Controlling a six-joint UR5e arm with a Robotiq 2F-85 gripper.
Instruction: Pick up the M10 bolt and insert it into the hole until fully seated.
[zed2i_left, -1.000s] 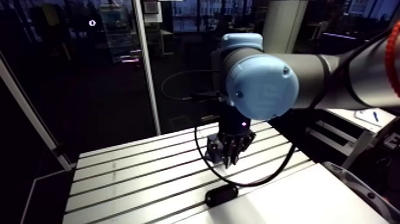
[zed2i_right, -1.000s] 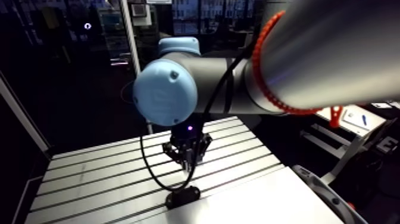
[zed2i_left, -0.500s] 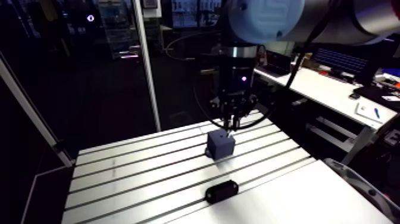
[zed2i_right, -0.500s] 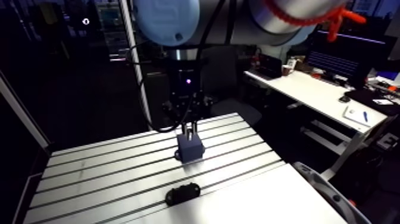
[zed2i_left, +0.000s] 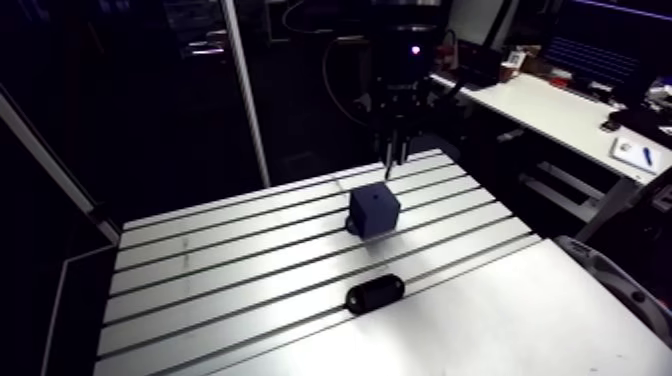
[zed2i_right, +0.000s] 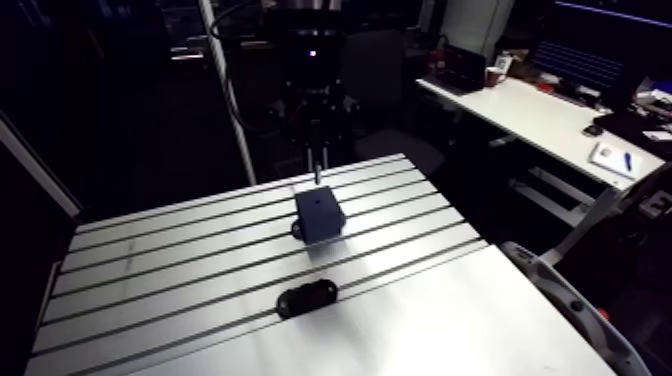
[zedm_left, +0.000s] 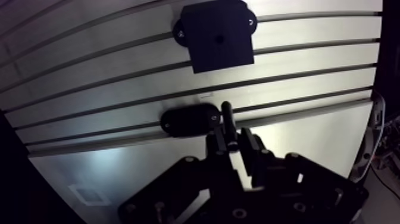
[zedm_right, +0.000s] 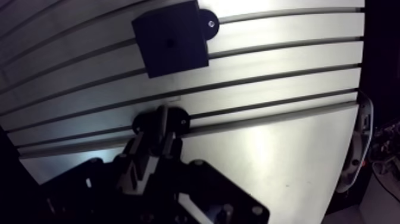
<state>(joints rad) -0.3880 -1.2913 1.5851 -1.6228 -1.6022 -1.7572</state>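
The hand is clenched on the bolt, whose shank points out past its fingers, above and clear of the block on the worktop. The bolt is probably stiff, smooth steel that could slip or tilt. A hold near the head leaves the shank free.

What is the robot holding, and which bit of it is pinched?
The end effector holds the M10 bolt, pinched by its upper end between the two fingers. The rest of the shaft sticks out below them.

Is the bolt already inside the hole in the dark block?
No, the bolt is pinched in the tool, apart from the block, whose hole shows empty.
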